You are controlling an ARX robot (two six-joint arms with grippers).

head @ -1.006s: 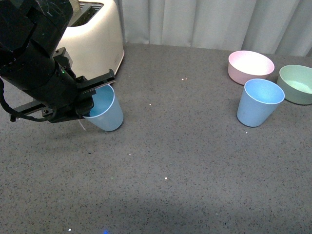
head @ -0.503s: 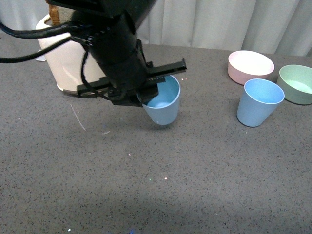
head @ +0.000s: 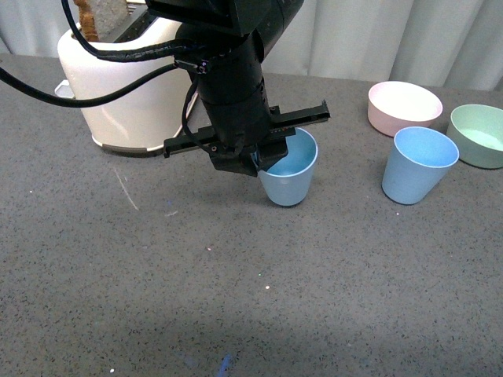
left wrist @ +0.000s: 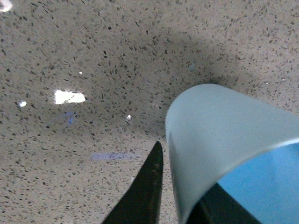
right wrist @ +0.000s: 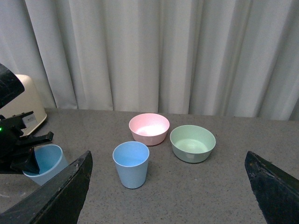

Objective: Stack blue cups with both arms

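Observation:
My left gripper point(head: 263, 161) is shut on the rim of a light-blue cup point(head: 289, 174) and holds it tilted a little above the table's middle. In the left wrist view the cup point(left wrist: 219, 144) fills the right side, with one black finger point(left wrist: 145, 191) outside its wall and the other inside. The second blue cup point(head: 418, 164) stands upright on the table to the right, in front of the bowls; it also shows in the right wrist view point(right wrist: 131, 164). My right gripper point(right wrist: 168, 186) is open, high and back from the table, empty.
A cream toaster point(head: 130, 86) stands at the back left. A pink bowl point(head: 404, 107) and a green bowl point(head: 478, 134) sit at the back right, close behind the standing cup. Grey curtains hang behind the speckled grey table point(head: 236, 298).
My left arm has carried the blue cup from beside the toaster rightward to the table's middle, nearer the standing cup. The standing cup and the bowls have not moved.

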